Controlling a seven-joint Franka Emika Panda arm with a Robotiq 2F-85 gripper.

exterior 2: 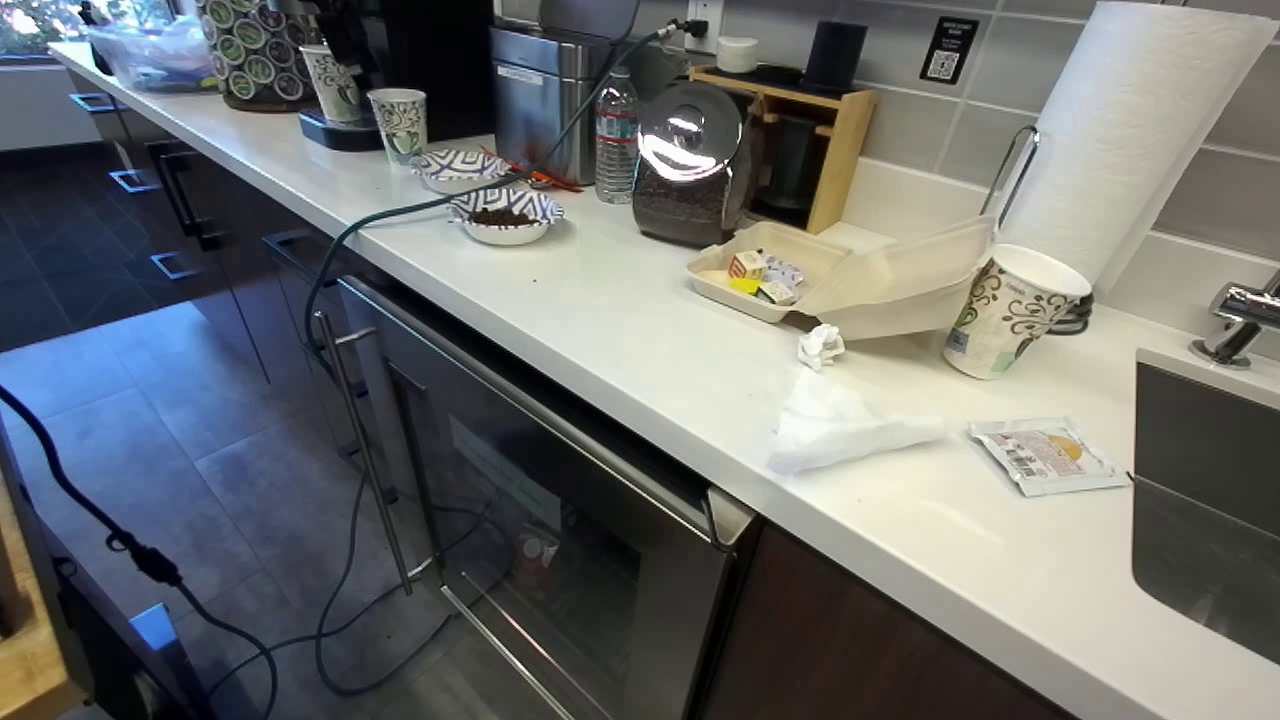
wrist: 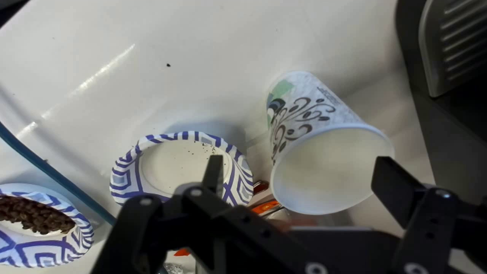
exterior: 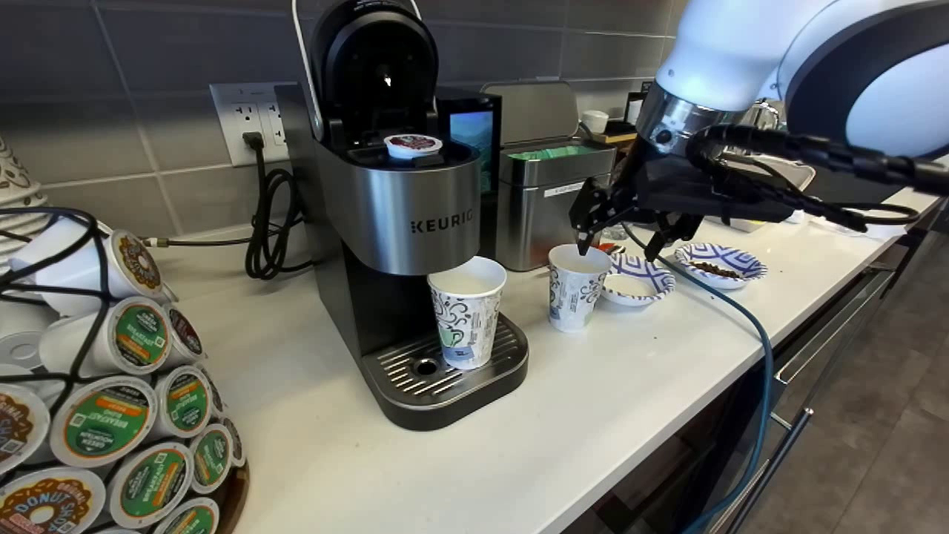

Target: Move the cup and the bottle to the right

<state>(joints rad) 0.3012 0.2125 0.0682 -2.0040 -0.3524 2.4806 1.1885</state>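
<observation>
The cup (exterior: 575, 291) is white paper with a dark swirl pattern and blue-green patches. It stands upright on the counter beside the coffee maker; it shows also in an exterior view (exterior 2: 400, 125) and in the wrist view (wrist: 304, 110). My gripper (exterior: 618, 252) is open and empty above it. In the wrist view the gripper (wrist: 299, 163) has one finger overlapping the cup's right rim and the other over a bowl, left of the cup. The bottle (exterior 2: 617, 140) is clear plastic with a label, upright by a metal bin; the arm hides it in an exterior view.
A Keurig coffee maker (exterior: 415, 215) holds a similar cup (exterior: 467, 319). Two blue-patterned bowls (exterior: 639, 280) (exterior: 723, 265) stand close by. A teal cable (exterior: 767, 371) crosses the counter. A metal bin (exterior 2: 545, 100) and dark jar (exterior 2: 690, 165) flank the bottle.
</observation>
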